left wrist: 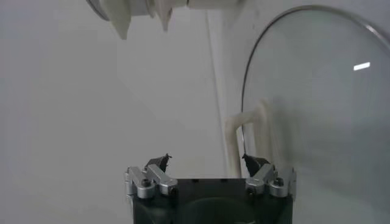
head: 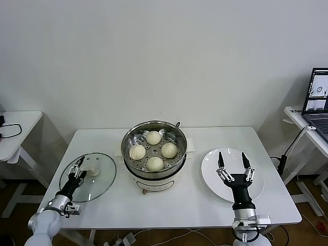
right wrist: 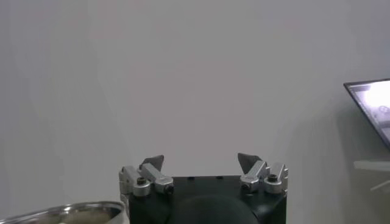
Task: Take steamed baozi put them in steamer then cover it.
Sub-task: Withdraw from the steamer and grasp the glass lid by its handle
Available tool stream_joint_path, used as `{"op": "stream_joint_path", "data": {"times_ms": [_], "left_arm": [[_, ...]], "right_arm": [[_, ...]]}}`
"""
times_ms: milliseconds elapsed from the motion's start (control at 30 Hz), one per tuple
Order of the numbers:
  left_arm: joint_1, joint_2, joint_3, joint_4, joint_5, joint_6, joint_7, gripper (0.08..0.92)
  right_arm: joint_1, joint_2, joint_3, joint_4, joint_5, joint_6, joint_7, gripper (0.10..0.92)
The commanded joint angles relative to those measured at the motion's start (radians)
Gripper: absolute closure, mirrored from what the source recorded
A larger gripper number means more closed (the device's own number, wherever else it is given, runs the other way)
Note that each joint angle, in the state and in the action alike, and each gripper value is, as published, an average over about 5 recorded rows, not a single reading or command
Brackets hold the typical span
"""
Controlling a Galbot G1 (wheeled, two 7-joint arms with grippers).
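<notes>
Baozi (head: 154, 151) sit inside the steamer (head: 154, 148), four buns on its holed tray, with the pot uncovered.

From the head camera, the steamer stands mid-table (head: 174, 205), the glass lid (head: 88, 177) lies flat on the table to its left, and a white plate (head: 231, 174) lies bare to its right. The left gripper (head: 80, 165) hangs over the lid near its white handle (head: 93, 172), fingers apart, holding nothing; the right gripper (head: 234, 164) hovers over the plate, fingers spread, also holding nothing. From the left wrist, the left gripper (left wrist: 207, 161) stands open, with the handle (left wrist: 247, 131) and lid rim (left wrist: 256, 67) just past its fingers. From the right wrist, the right gripper (right wrist: 201, 163) stands open before the wall, a bit of the steamer rim (right wrist: 61, 212) at the frame edge.
</notes>
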Motion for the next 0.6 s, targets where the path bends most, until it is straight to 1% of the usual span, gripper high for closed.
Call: {"op": "stream_joint_path", "data": {"times_ms": [33, 167, 233, 367, 600], "left_arm": [[-0.047, 0.002, 0.034, 0.031, -0.009, 0.023, -0.001, 0.177], [-0.053, 0.001, 0.043, 0.045, -0.024, 0.036, -0.010, 0.177], [-0.054, 0.000, 0.046, 0.056, -0.024, 0.041, -0.017, 0.200], [-0.053, -0.006, 0.051, 0.066, -0.022, 0.046, -0.024, 0.303], [-0.056, -0.014, 0.055, 0.083, -0.018, 0.038, -0.021, 0.511]], "right_arm": [[-0.002, 0.003, 0.002, -0.007, -0.007, 0.003, -0.001, 0.203], [-0.002, 0.004, 0.002, -0.015, -0.010, 0.008, -0.003, 0.203], [-0.001, 0.005, 0.001, -0.019, -0.011, 0.010, -0.003, 0.203], [-0.001, 0.004, 0.000, -0.027, -0.013, 0.013, -0.005, 0.203], [0.003, 0.005, -0.002, -0.038, -0.015, 0.016, -0.005, 0.203]]}}
